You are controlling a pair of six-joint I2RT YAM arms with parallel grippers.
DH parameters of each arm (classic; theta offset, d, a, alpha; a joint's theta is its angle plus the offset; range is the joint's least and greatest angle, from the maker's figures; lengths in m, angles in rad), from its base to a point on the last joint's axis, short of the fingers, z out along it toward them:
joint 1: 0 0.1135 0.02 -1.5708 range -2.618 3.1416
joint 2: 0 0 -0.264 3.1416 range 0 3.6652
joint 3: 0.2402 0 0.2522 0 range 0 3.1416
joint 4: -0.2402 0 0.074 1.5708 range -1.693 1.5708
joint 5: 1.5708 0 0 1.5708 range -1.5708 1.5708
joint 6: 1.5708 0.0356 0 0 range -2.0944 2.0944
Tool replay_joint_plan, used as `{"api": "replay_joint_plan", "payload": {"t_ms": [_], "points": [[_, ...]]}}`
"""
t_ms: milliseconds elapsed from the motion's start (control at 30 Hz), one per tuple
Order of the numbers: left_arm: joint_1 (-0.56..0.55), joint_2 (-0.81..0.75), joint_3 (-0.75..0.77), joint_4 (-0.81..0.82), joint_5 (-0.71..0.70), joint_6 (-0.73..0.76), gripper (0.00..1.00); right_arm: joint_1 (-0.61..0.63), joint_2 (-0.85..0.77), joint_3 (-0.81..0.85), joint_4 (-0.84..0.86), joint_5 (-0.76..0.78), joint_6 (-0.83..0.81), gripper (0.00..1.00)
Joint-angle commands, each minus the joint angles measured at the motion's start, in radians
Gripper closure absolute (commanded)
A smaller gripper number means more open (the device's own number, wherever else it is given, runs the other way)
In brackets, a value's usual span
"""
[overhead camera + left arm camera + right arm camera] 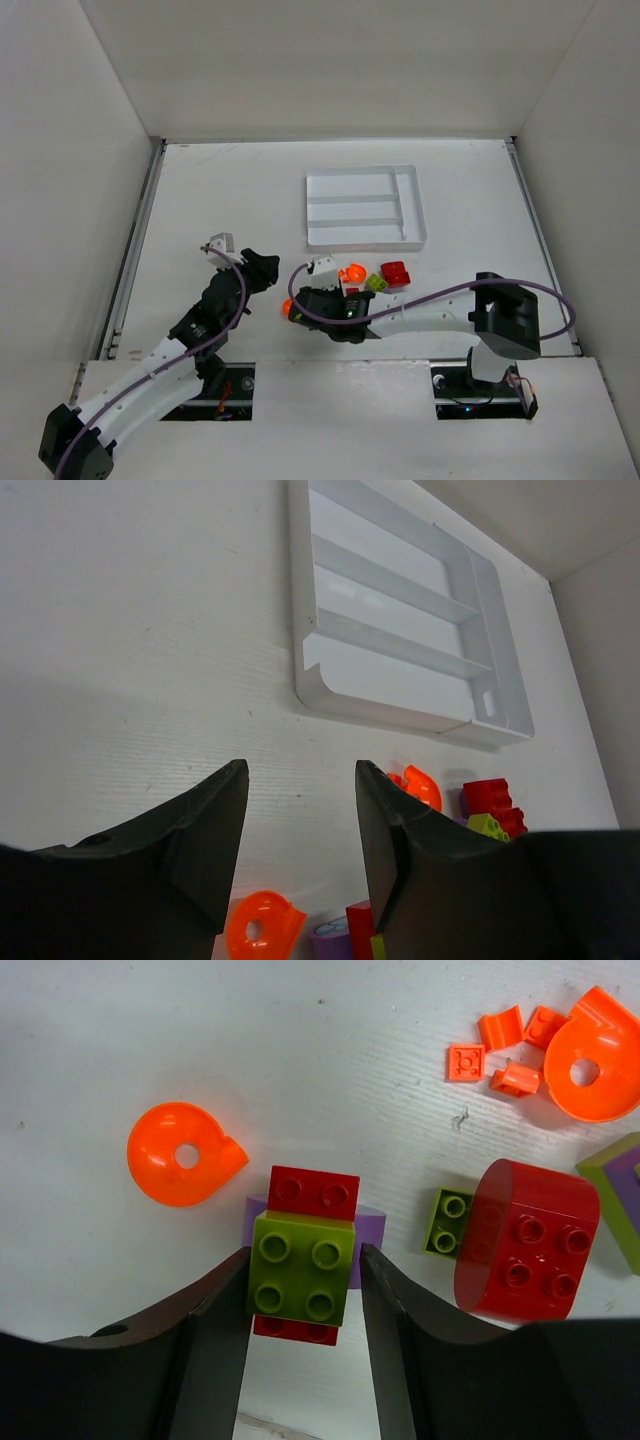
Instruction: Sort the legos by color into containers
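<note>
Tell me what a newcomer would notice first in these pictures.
The right hand is closing around a lime green brick stacked on a red brick, toward the table's near side. Beside it lies a bright orange round piece. Farther back, the white tray sits empty.

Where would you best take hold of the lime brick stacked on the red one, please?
Grip the lime brick by its two flat side walls, from straight above: it sits studs-up on the red brick, those walls bare and parallel, and the right pincer brackets exactly them.
</note>
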Motion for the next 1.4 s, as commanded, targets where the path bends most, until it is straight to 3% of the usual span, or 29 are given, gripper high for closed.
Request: {"api": "replay_joint_plan", "payload": {"t_ms": [0, 67, 133, 200, 400, 533, 700, 967, 1367], "points": [[-0.008, -0.009, 0.005, 0.039, -0.013, 0.001, 0.56, -0.006, 0.015, -0.004, 0.024, -0.014, 0.015, 0.5], [-0.011, -0.014, 0.003, 0.037, -0.013, 0.002, 0.56, -0.015, 0.029, -0.007, 0.03, -0.016, 0.012, 0.51], [-0.014, -0.015, 0.003, 0.034, -0.012, 0.001, 0.55, -0.017, 0.029, -0.012, 0.029, -0.008, 0.021, 0.67], [-0.02, -0.015, 0.011, 0.022, -0.007, 0.001, 0.54, -0.017, 0.0, -0.026, 0.036, 0.012, 0.03, 0.73], [-0.067, 0.0, 0.063, -0.026, 0.007, -0.001, 0.45, -0.038, -0.199, -0.096, 0.056, 0.097, 0.019, 0.79], [-0.138, -0.035, 0.101, -0.026, 0.04, -0.027, 0.29, -0.109, -0.386, -0.219, 0.215, 0.079, -0.02, 0.81], [-0.234, -0.147, 0.055, 0.16, 0.108, 0.106, 0.26, -0.288, -0.585, -0.339, 0.403, -0.218, -0.048, 0.81], [-0.423, -0.103, 0.015, 0.364, 0.171, 0.366, 0.25, -0.495, -0.662, -0.313, 0.406, -0.689, 0.038, 0.81], [-0.544, 0.029, 0.077, 0.376, 0.018, 0.513, 0.24, -0.604, -0.689, -0.34, 0.427, -0.961, 0.143, 0.8]]}}
